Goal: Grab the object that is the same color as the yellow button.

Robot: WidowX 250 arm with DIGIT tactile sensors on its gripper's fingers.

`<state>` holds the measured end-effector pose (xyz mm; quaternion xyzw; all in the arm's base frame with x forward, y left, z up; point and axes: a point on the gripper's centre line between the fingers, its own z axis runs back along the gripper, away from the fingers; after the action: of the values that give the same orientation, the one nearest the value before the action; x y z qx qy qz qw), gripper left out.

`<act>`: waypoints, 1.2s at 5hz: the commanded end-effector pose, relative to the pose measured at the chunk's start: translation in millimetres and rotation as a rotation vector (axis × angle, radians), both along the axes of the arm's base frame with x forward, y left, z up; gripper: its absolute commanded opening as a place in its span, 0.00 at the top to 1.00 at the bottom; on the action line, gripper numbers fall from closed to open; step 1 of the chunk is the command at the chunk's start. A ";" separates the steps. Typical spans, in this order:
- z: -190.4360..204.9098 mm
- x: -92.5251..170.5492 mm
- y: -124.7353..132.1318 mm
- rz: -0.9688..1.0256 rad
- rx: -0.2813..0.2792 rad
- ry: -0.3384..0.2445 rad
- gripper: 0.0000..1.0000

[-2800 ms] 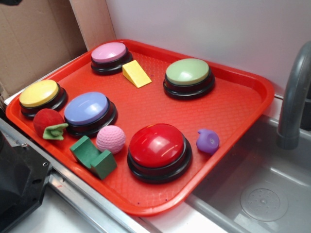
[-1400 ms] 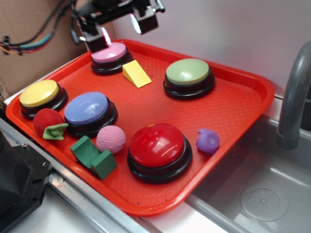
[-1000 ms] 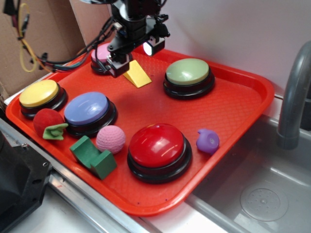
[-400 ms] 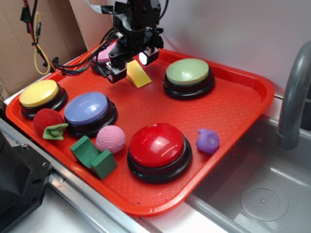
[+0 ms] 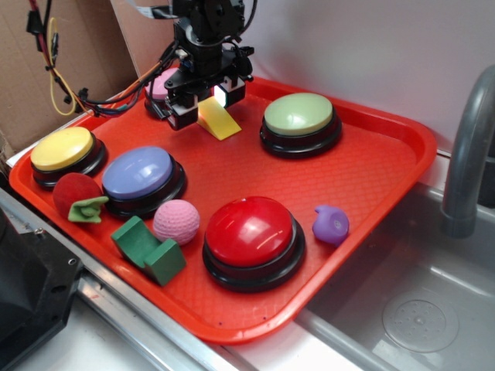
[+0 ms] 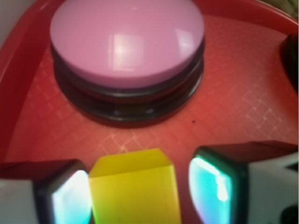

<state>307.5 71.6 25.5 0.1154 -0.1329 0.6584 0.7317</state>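
Yellow button (image 5: 62, 148) sits far left on red tray (image 5: 371, 178). Claw (image 6: 135, 193) open, fingers straddling yellow wedge (image 6: 133, 189) just beside pink button (image 6: 127, 42). Judgement: centre, close squarely on the flat sides, avoid slope.

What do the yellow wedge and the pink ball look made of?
Yellow wedge: probably painted wood or hard plastic, with flat faces, crisp edges and a matte surface. Pink ball: seemingly soft foam or rubber, dimpled and dull, without glare.
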 end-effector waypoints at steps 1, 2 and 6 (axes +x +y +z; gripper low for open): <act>21.9 2.0 22.5 -0.037 -0.029 -0.080 1.00; 40.2 0.4 12.9 -0.143 -0.051 -0.084 1.00; 172.2 -59.4 -25.7 -1.019 -0.204 -0.069 1.00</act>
<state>237.9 17.9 179.8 -0.0561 -0.0975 0.2379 0.9648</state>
